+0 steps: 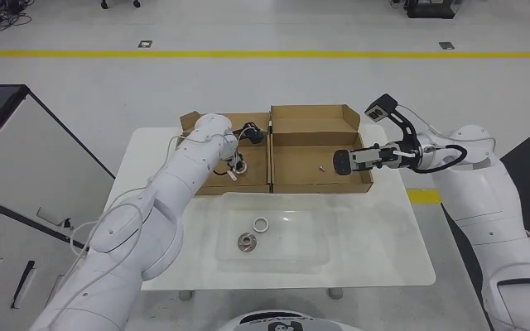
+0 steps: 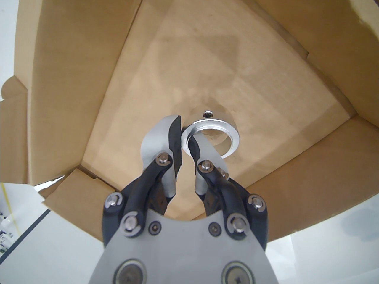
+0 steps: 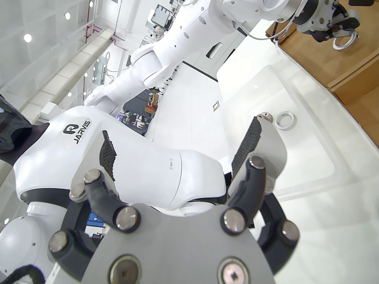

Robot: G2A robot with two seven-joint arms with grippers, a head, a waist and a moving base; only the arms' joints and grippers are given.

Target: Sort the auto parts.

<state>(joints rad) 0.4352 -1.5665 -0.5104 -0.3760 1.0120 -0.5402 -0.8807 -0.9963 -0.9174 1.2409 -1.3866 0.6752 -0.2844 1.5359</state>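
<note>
Left wrist view: the left gripper (image 2: 180,132) is closed almost fully on the wall of a metal collar ring (image 2: 225,127), one finger inside the bore and the other outside. The ring hangs inside the left cardboard box (image 2: 74,60), above its bare floor. Its bore runs along the fingers toward that floor, so release looks like a straight drop. The right gripper (image 3: 180,131) is wide open and empty near the right box (image 1: 319,165). A white ring (image 1: 262,224) and a flanged disc (image 1: 246,242) lie in the clear tray (image 1: 306,248), on the left arm's side.
</note>
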